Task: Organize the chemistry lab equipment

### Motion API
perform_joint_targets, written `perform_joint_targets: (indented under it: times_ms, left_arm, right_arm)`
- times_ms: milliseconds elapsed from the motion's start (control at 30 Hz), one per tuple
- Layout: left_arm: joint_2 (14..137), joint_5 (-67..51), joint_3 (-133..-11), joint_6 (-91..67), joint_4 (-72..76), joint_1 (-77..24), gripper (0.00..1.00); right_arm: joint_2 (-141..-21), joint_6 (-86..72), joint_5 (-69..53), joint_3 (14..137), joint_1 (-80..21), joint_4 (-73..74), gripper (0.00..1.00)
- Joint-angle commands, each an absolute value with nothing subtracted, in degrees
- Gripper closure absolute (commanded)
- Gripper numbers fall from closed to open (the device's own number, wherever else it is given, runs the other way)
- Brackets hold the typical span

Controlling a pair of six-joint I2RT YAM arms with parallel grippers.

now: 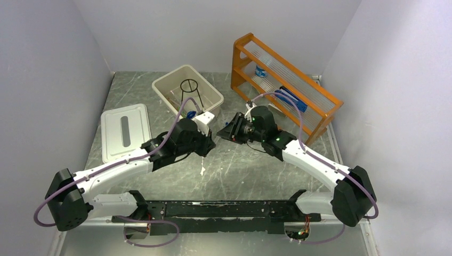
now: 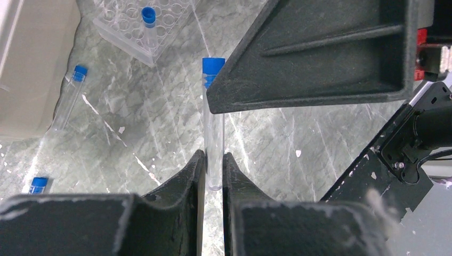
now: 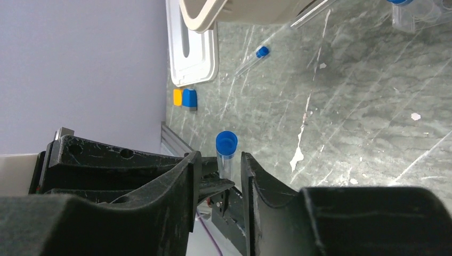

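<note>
My left gripper [image 2: 214,157] is shut on the bottom end of a clear blue-capped test tube [image 2: 214,117] and holds it above the table. My right gripper [image 3: 219,157] is open, with its jaws on either side of the same tube [image 3: 226,152] just below the cap. One right finger [image 2: 320,53] covers part of the cap. The two grippers meet mid-table [image 1: 217,133]. The clear tube rack [image 2: 122,24] holds one tube [image 2: 148,29]. Two loose tubes [image 2: 69,101] [image 2: 37,184] lie on the table. The black wire ring stand [image 1: 189,88] stands in the beige bin [image 1: 162,85].
A white lid [image 1: 125,130] lies left of the bin. The orange wooden shelf rack [image 1: 288,85] stands at the back right. Small orange [image 3: 178,97] and blue [image 3: 189,98] blocks sit by the lid's edge. One of the loose tubes [image 3: 253,60] lies near the bin [image 3: 234,13].
</note>
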State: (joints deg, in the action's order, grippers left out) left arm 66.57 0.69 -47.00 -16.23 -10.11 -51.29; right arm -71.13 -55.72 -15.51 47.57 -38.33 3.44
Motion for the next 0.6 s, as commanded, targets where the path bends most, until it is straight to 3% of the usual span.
perform_joint_targets:
  times_ms: [0, 267, 433, 567]
  left_arm:
    - [65.1, -0.7, -47.4, -15.1, -8.4, -51.7, 0.89]
    - [64.9, -1.1, -47.1, -15.0, -8.5, -51.6, 0.88]
    - [65.0, -1.1, -47.4, -15.4, -8.8, -51.7, 0.85]
    - [65.0, 4.2, -48.7, -18.9, -11.4, -51.6, 0.51]
  right_arm:
    - [-71.2, -57.2, -18.1, 46.9, -37.2, 0.5, 0.65]
    - [-72.8, -56.5, -18.5, 47.0, -36.5, 0.2, 0.65]
    - [-73.2, -54.7, -20.2, 47.1, -36.3, -3.2, 0.82]
    - [-71.2, -50.5, -17.1, 46.7, -36.3, -3.4, 0.87]
